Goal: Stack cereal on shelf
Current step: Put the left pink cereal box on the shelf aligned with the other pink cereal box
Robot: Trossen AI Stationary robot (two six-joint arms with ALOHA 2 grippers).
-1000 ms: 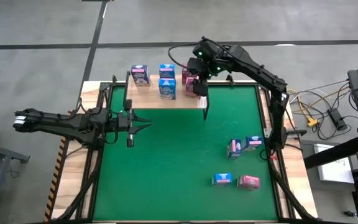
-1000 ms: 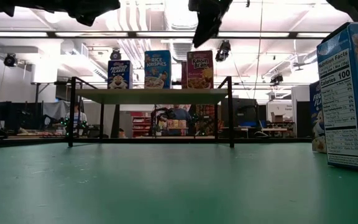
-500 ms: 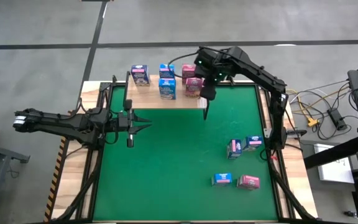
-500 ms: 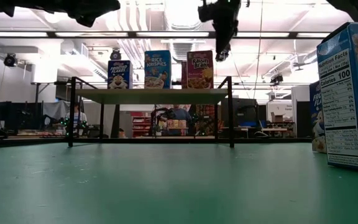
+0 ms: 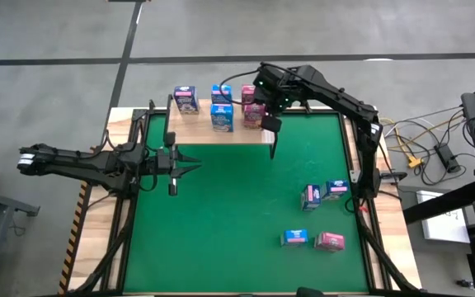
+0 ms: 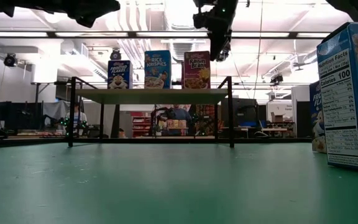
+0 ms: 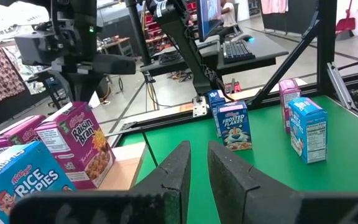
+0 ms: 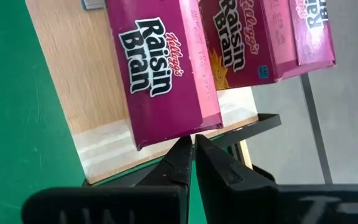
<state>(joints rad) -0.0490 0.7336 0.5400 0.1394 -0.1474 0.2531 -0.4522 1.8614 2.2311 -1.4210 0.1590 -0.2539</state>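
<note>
Right hand (image 5: pixel 270 124) withdrawn, clenched empty | Raisin Bran box (image 6: pixel 197 70) on shelf (image 6: pixel 148 95)

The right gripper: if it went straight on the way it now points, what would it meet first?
Probably the nearer Raisin Bran box on the shelf: the right gripper, fingers shut, points at its lower edge. Depth is unclear.

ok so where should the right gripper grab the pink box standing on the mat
Probably across the two long sides of the pink cereal box, coming straight down from above. It stands upright on the green mat, apart from the blue box beside it, so both sides look reachable.
</note>
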